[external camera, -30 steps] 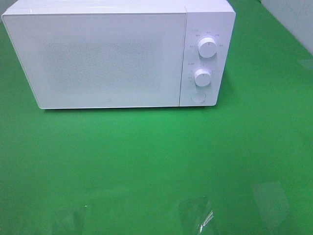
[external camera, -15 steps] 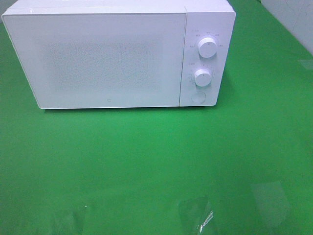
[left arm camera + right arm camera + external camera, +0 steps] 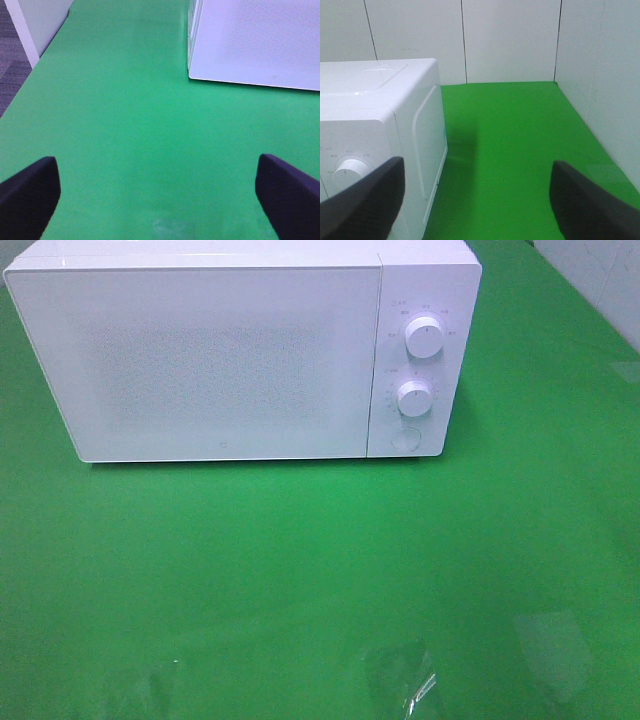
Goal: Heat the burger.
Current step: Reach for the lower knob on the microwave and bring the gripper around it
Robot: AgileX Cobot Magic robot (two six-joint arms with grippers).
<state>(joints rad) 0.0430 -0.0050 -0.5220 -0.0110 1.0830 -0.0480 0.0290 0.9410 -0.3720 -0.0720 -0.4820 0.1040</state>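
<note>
Microwave (image 3: 220,350): a white box that fills the upper left and upper middle of the exterior high frame and stands on the green desk (image 3: 300,570).
Door (image 3: 200,365): shut, its speckled white front hides whatever is inside.
Controls: two round white knobs, one (image 3: 425,337) above the other (image 3: 414,398), with a round button (image 3: 404,439) below them, all on the panel at the right of the door.
Burger: no view shows it, so its place cannot be told.
Left gripper (image 3: 157,175): open, its two dark fingers (image 3: 30,195) stand wide apart over bare green desk with nothing between them.
Right gripper (image 3: 477,170): open, its dark fingers (image 3: 365,200) are spread wide and hold nothing.
Exterior high view only: the whole front of the microwave and the broad green desk in front of it. Neither arm appears in it. A pale glossy patch (image 3: 405,680) lies near the lower edge, and what it is cannot be told.
Left wrist view only: the lower corner of the door at the microwave's far side from the knobs, plus the desk's edge, a white panel (image 3: 45,20) and grey floor (image 3: 12,65) beyond it.
Right wrist view only: the microwave's top and side wall, one knob near a finger, and white wall panels (image 3: 510,40) closing in the desk behind and beside.
</note>
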